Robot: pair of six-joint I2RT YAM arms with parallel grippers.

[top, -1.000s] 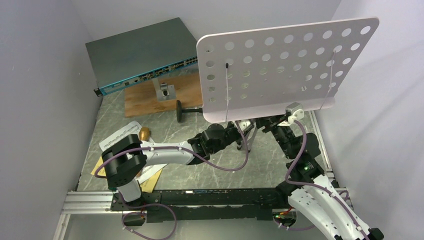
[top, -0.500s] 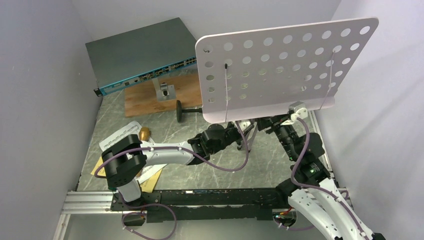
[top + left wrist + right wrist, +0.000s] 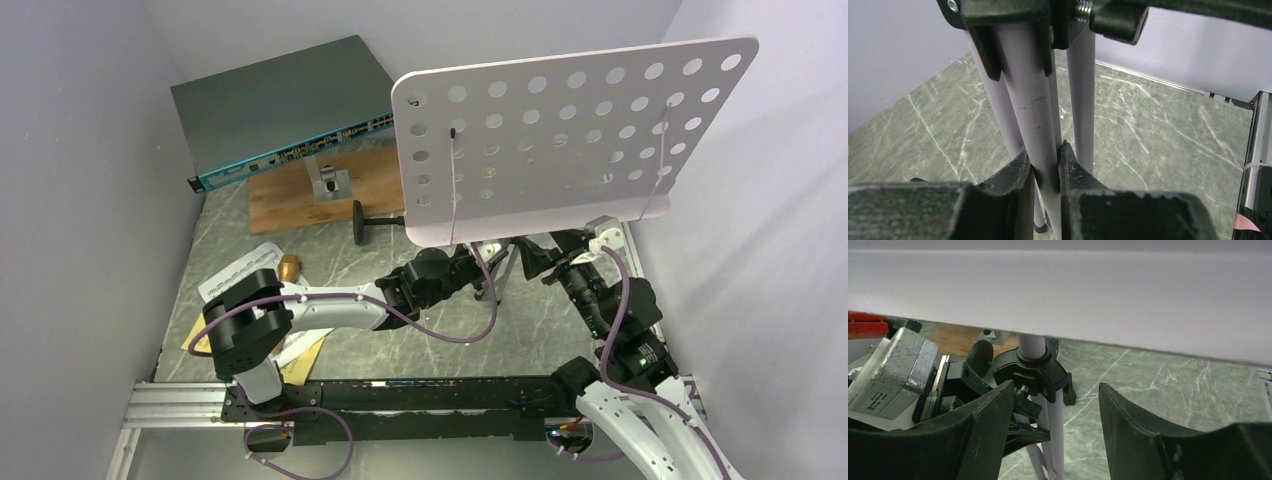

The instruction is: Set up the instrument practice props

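beneath the music stand point(image 3: 570, 140), right end effector point(image 3: 1055, 390) has spread, left end effector point(image 3: 1045, 167) pinches a leg point(image 3: 1033, 110).

A pale lilac music stand point(image 3: 570, 140) rises upright right of centre. Its wide desk point(image 3: 620, 100) is punched with rows of round holes and tilted back, with two thin wire page-holders lying across it. Underneath, the lilac tripod legs point(image 3: 1035, 115) hang close together from a black hub point(image 3: 1032, 369). The short black mic stand point(image 3: 360, 222) lies on its side just left of the desk, its round base edge-on. Further left lies the gold microphone point(image 3: 290, 267), beside the flat white and yellow music sheets point(image 3: 228, 275), which are partly hidden.
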